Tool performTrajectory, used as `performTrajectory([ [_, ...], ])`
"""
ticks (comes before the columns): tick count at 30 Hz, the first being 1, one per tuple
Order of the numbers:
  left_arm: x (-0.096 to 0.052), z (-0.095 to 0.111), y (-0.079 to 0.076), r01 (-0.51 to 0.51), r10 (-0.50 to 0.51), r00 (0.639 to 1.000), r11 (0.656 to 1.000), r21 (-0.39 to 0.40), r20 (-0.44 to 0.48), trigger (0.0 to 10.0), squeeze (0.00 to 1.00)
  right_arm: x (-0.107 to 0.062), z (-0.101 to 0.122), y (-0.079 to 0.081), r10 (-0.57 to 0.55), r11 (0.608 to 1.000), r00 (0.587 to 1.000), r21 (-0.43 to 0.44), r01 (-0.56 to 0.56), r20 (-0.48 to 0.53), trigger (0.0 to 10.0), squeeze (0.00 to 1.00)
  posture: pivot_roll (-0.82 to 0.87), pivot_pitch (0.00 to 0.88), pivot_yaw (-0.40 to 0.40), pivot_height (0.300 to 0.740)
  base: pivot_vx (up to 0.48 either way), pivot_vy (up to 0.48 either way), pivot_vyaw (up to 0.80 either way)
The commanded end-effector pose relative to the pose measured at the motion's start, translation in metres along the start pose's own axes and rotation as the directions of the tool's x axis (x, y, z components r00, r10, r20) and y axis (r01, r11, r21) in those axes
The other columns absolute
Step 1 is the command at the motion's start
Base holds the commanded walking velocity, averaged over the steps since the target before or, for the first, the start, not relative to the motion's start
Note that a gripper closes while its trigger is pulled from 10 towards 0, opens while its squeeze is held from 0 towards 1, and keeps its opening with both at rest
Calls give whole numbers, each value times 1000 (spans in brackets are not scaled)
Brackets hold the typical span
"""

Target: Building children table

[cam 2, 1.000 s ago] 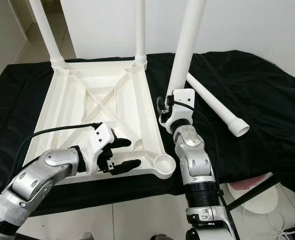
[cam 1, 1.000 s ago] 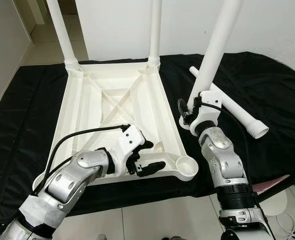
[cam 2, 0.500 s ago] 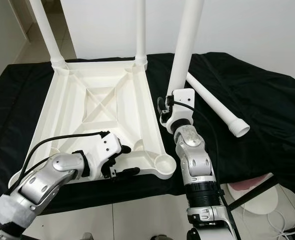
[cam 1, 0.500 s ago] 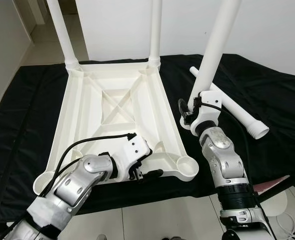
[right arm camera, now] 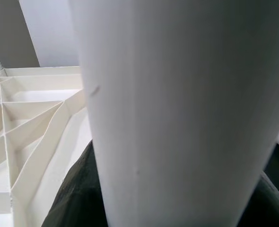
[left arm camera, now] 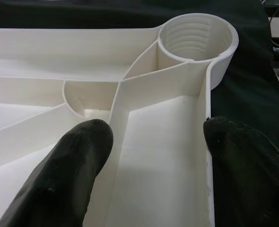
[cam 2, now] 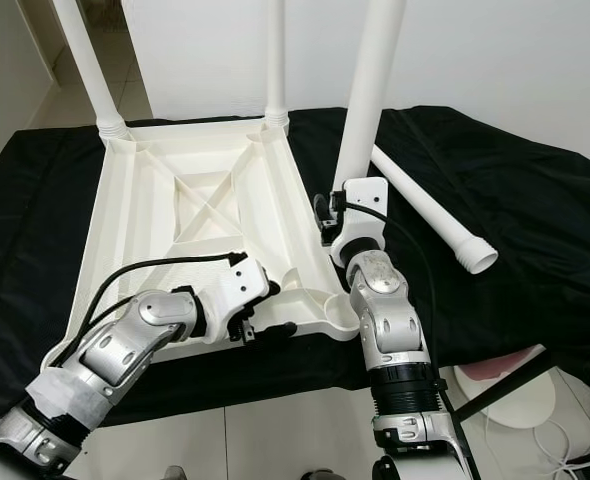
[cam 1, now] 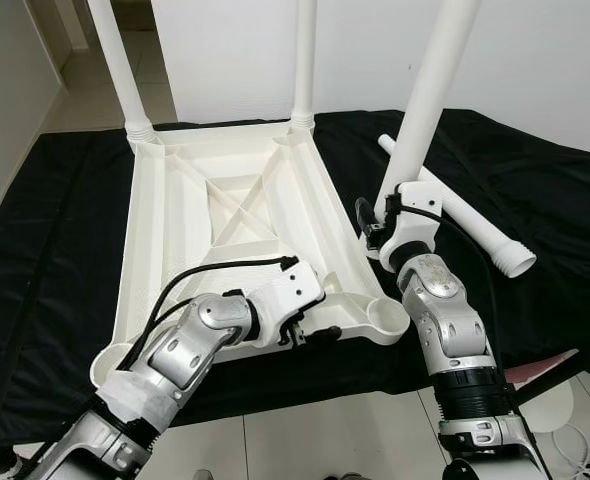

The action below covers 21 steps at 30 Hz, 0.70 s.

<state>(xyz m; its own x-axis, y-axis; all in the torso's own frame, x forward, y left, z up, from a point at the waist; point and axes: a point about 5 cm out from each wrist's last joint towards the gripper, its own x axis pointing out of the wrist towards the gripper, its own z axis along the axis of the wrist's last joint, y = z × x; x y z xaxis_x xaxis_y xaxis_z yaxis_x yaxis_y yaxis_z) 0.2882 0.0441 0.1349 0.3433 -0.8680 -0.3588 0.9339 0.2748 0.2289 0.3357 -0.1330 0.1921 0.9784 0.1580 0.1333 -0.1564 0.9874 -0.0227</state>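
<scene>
My left hand (cam 1: 310,330) is closest to me. It is at the near edge of the upside-down white table top (cam 1: 205,210). Its two black fingers (left arm camera: 78,161) are apart, one inside the rim (left arm camera: 208,142) and one outside, with the thin wall between them. They are not squeezing the wall. Just past them is an empty round socket (cam 1: 385,315) at the near right corner, with ridges inside.

My right hand (cam 1: 375,228) is beside the right edge of the table top. It is clamped on a white leg (cam 1: 430,105), low down, and the leg stands up tall, leaning a little. The bottom of the leg is not in the socket.

The table top lies on a black cloth (cam 1: 535,190) spread over a raised table. Ribs cross in the middle of its underside.

Farther away, a loose leg (cam 1: 475,220) lies flat on the cloth to my right. At the far side, two legs stand up in the far corners, the far left leg (cam 1: 120,70) and the far right leg (cam 1: 305,60).
</scene>
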Motion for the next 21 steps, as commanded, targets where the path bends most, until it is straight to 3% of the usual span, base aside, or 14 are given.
performTrajectory([
  [1, -2, -12, 17, -254, 254, 965, 967, -1, -59, 10000, 0, 1, 4, 2, 2, 1000, 1000, -1, -2, 10, 10000, 0, 17, 76, 0, 740, 0, 0, 0],
  [6, -3, -5, 36, -390, 390, 921, 920, -26, -15, 10000, 0, -3, -1, 4, 18, 1000, 1000, 12, -18, -11, 10000, 0, 16, 71, -1, 740, 0, 0, 0],
  [14, -6, -7, 43, -437, 437, 899, 899, -22, -15, 10000, 0, -7, -7, 6, 29, 1000, 999, 7, -29, -29, 10000, 0, 20, 62, -3, 740, 0, 0, 0],
  [16, -6, -7, 46, -458, 458, 889, 888, -33, -6, 10000, 0, -7, -7, 6, 30, 1000, 999, 5, -29, -31, 10000, 0, 19, 61, -2, 740, 0, 0, 0],
  [17, -9, -5, 55, -513, 513, 858, 858, -28, 10, 10000, 0, -7, -8, 6, 31, 1000, 999, 1, -31, -31, 10000, 0, 19, 58, -3, 740, 0, 0, 0],
  [21, -10, -4, 60, -530, 530, 848, 848, -12, 16, 10000, 0, -7, -8, 7, 35, 999, 999, -3, -35, -31, 10000, 0, 20, 53, -2, 740, 0, 0, 0],
])
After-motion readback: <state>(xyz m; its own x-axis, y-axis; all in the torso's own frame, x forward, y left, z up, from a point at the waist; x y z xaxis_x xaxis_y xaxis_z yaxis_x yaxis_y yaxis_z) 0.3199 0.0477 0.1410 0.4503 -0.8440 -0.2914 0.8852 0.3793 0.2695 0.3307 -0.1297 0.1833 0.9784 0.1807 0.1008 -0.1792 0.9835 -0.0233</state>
